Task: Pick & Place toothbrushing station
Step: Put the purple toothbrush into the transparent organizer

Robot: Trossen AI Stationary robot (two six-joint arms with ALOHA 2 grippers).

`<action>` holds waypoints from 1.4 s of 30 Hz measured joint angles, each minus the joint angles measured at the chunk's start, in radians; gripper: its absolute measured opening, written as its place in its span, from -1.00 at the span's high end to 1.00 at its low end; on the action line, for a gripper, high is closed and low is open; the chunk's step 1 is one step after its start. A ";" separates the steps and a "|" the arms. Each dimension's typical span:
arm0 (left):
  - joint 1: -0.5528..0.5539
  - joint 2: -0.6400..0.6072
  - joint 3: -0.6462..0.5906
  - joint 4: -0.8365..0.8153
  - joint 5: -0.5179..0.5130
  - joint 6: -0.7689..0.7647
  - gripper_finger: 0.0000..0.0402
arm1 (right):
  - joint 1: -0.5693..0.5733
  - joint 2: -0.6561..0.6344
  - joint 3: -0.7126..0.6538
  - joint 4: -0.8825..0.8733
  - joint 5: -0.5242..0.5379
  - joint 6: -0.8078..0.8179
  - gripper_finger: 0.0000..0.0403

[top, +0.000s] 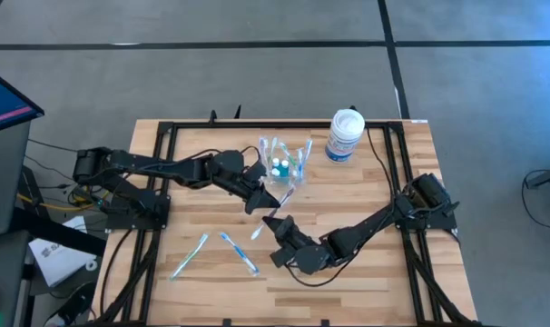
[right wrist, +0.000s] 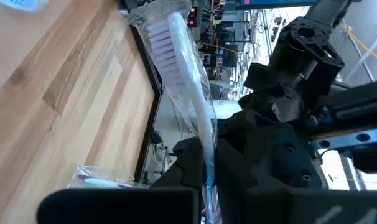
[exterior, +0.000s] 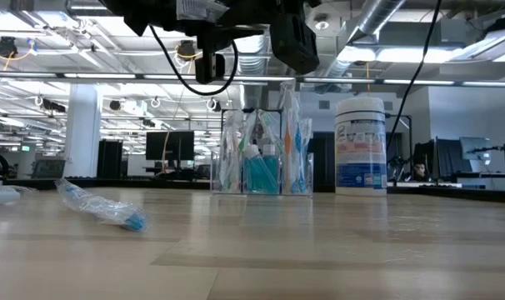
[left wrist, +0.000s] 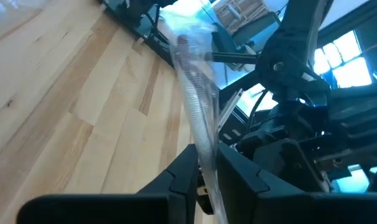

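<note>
The toothbrushing station [top: 282, 162] stands on the wooden worktop [top: 366, 282] near its far edge, a little left of the white jar with a blue label [top: 344, 135]. It is a clear plastic organizer with upright compartments. In the low view it [exterior: 265, 158] already holds several wrapped toothbrushes and two small bottles with blue-green liquid, and the jar [exterior: 361, 143] is just beside it.

The left tool [top: 264, 195] is just in front of the station, reaching from the left side of the worktop. In its wrist view the two dark fingers [left wrist: 182, 174] are clenched on a toothbrush in a clear wrapper [left wrist: 198, 106], which stands out forward between them.

The right tool [top: 277, 225] is close to the left one, a little nearer to the front edge of the worktop. Its fingers [right wrist: 191, 165] are also closed on a wrapped toothbrush [right wrist: 188, 93] — the white bristles and the white handle show clearly through the plastic.

Two more wrapped toothbrushes [top: 190, 255] lie flat on the worktop in the front left part, well apart from the station — the second one [top: 240, 252] is near the first. In the low view one wrapped brush [exterior: 98, 205] lies on the wood at the left.
</note>
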 joint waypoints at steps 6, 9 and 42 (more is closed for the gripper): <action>0.000 -0.010 0.003 0.032 0.027 0.012 0.72 | 0.017 0.001 -0.004 0.019 0.010 0.010 0.95; 0.000 -0.011 0.002 0.022 0.029 0.034 0.70 | 0.026 -0.006 -0.003 0.044 0.023 0.008 0.95; -0.038 -0.276 -0.163 0.023 -0.103 0.376 0.69 | 0.024 -0.315 -0.129 -0.295 -0.122 0.896 0.95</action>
